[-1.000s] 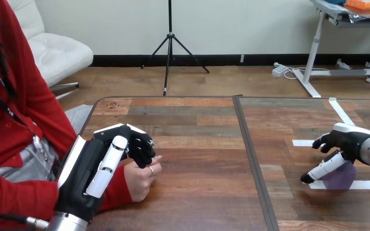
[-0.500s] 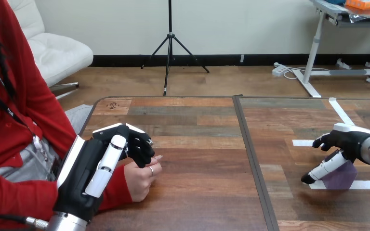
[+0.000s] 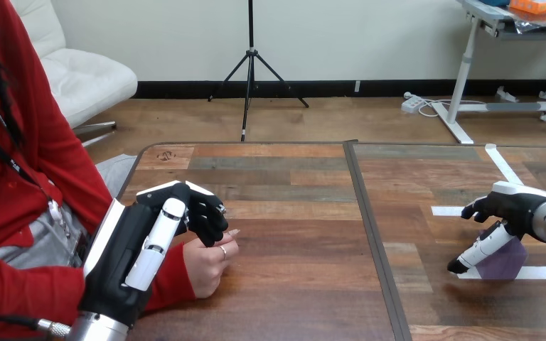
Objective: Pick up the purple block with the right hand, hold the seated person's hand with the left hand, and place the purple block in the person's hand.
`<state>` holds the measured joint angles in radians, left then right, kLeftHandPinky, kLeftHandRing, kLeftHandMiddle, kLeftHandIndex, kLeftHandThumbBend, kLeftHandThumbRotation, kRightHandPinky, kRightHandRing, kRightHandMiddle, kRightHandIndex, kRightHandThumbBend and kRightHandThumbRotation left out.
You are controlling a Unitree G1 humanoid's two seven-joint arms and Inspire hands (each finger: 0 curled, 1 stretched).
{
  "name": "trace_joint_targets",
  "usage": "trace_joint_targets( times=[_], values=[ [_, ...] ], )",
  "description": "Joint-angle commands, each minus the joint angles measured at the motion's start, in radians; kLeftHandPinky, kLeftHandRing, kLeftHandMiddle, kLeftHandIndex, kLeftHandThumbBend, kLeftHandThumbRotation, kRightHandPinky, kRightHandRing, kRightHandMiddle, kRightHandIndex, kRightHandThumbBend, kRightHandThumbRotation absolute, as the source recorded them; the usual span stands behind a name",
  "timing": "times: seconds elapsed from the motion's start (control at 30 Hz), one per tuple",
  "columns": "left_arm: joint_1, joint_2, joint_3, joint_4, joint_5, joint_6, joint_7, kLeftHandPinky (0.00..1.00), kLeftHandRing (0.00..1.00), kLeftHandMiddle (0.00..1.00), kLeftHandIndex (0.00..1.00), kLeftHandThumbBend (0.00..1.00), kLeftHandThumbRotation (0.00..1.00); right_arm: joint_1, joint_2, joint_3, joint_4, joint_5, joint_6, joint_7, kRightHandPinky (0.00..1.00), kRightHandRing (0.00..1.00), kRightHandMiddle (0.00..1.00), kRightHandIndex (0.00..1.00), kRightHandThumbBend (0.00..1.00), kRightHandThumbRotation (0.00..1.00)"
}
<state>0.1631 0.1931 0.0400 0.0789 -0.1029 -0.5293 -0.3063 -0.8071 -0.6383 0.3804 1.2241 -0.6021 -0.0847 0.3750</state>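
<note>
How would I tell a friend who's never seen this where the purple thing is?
Take the wooden table: on its right half, white tape strips cross the boards. The purple block sits at that tape, just under the robot's right hand. It is the only purple thing there, among brown wood and white tape.

Block (image 3: 503, 263) lies far right of person's hand (image 3: 207, 266).
</note>
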Motion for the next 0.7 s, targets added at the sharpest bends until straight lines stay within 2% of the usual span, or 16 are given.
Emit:
trace_joint_targets(
  times=[0.0, 0.1, 0.4, 0.5, 0.6, 0.67],
  values=[
    [-0.068, 0.019, 0.012, -0.02, 0.004, -0.022, 0.0, 0.39, 0.43, 0.47, 0.46, 0.21, 0.97, -0.077, -0.059, 0.001, -0.037, -0.008, 0.001, -0.003, 0.75, 0.9, 0.93, 0.9, 1.0, 0.27],
    [-0.069, 0.018, 0.012, -0.019, 0.001, -0.019, -0.002, 0.39, 0.43, 0.47, 0.46, 0.21, 0.98, -0.081, -0.064, -0.003, -0.042, -0.006, 0.001, 0.004, 0.76, 0.9, 0.93, 0.89, 1.0, 0.26],
    [-0.071, 0.014, 0.011, -0.024, -0.004, -0.009, -0.001, 0.38, 0.43, 0.47, 0.46, 0.2, 0.98, -0.087, -0.078, -0.014, -0.062, 0.002, 0.006, 0.018, 0.69, 0.87, 0.92, 0.89, 1.0, 0.22],
    [-0.074, 0.014, 0.01, -0.02, 0.0, -0.013, 0.0, 0.38, 0.43, 0.46, 0.46, 0.2, 0.98, -0.085, -0.088, -0.014, -0.082, 0.001, -0.001, 0.021, 0.61, 0.81, 0.88, 0.88, 1.0, 0.22],
    [-0.074, 0.016, 0.011, -0.017, 0.016, -0.018, 0.008, 0.38, 0.43, 0.46, 0.46, 0.19, 0.98, -0.083, -0.101, -0.005, -0.105, -0.012, -0.006, 0.023, 0.46, 0.65, 0.74, 0.87, 1.0, 0.2],
    [-0.075, 0.018, 0.013, -0.015, 0.028, -0.021, 0.014, 0.38, 0.43, 0.46, 0.46, 0.2, 0.99, -0.083, -0.106, 0.006, -0.118, -0.026, -0.003, 0.024, 0.44, 0.69, 0.77, 0.86, 1.0, 0.22]
  ],
)
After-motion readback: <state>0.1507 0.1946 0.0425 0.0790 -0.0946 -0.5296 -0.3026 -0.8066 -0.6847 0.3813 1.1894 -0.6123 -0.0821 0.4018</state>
